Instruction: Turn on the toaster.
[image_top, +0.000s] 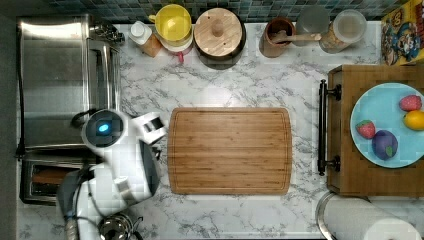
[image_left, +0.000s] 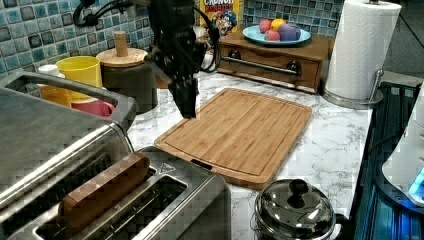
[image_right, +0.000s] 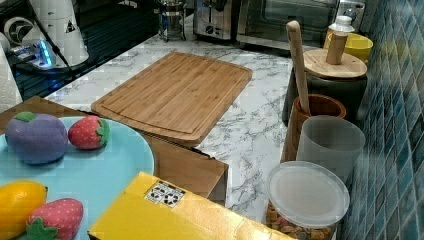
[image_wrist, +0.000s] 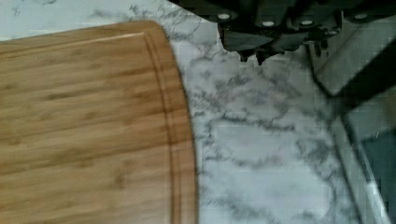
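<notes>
The toaster stands at the top view's lower left, partly under my white arm. In the left view the toaster is in the foreground, with a brown slice standing in one slot. In the right view the toaster is far back on the counter, and I cannot make out its lever. My gripper hangs shut and holding nothing above the marble, beside the corner of the cutting board. In the wrist view the gripper is over bare marble, and it is clear of the toaster.
A large steel toaster oven sits beside the toaster. A lidded steel pot stands by the toaster's end. Jars and a yellow cup line the tiled wall. A fruit plate on a wooden box and a paper towel roll stand past the board.
</notes>
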